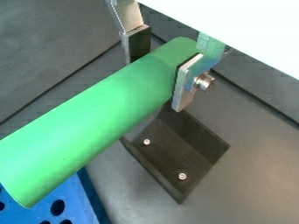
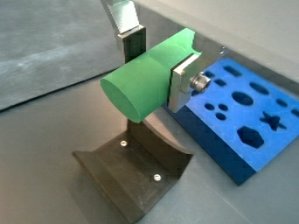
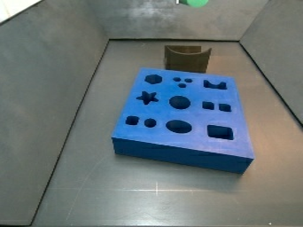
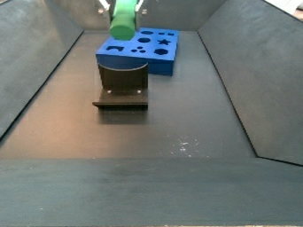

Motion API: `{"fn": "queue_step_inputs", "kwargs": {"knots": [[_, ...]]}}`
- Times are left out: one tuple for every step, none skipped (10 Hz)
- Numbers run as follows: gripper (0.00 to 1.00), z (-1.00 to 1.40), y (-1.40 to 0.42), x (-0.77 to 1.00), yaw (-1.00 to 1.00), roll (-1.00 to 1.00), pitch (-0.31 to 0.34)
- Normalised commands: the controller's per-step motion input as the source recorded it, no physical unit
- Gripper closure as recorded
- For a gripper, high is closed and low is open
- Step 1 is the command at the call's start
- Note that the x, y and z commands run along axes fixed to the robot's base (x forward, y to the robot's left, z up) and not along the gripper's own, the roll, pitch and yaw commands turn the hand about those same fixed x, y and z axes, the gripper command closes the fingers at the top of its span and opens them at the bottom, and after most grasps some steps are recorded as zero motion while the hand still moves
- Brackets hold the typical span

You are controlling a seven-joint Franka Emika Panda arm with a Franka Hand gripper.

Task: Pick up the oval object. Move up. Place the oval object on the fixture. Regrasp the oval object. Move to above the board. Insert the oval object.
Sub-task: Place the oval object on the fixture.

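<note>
My gripper (image 1: 162,66) is shut on the oval object (image 1: 100,122), a smooth bright green rod lying crosswise between the silver fingers (image 1: 187,77). Both wrist views show the grip near one end of the rod (image 2: 142,80). The rod hangs in the air above the fixture (image 1: 177,156), a dark block with a curved notch (image 2: 131,171), and does not touch it. In a side view the rod (image 4: 122,18) is above and behind the fixture (image 4: 122,86). Only its green tip (image 3: 193,3) shows at the upper edge of a side view. The blue board (image 3: 183,111) with shaped holes lies flat beside the fixture (image 3: 186,58).
Sloping grey walls (image 4: 42,62) enclose the dark floor (image 4: 154,168) on all sides. The board (image 4: 142,49) sits close behind the fixture, and its corner (image 1: 52,208) shows under the rod. The board (image 2: 239,109) lies near the rod's free end.
</note>
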Motion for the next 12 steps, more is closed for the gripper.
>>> {"fn": "queue_step_inputs", "kwargs": {"knots": [[1.0,0.01,0.2,0.13,-0.01,-1.0,0.173],[1.0,0.01,0.07,0.07,-0.03,-0.89,0.176],[1.0,0.0,0.06,0.05,-0.05,-0.75,0.15],[1.0,0.0,0.06,0.05,-0.07,-0.5,0.112],[1.0,-0.01,0.05,0.06,-0.08,-0.33,0.104],[1.0,0.0,0.03,0.07,-0.08,-0.22,0.092],[1.0,-1.0,0.07,0.11,-0.1,-1.0,0.046],[1.0,-1.0,0.08,0.12,-0.11,-1.0,0.036],[1.0,-1.0,0.08,0.12,-0.11,-1.0,0.044],[1.0,-1.0,0.09,0.14,-0.11,-1.0,0.075],[1.0,-1.0,0.09,0.14,-0.12,-1.0,0.079],[1.0,-1.0,0.1,0.15,-0.14,-1.0,0.081]]}}
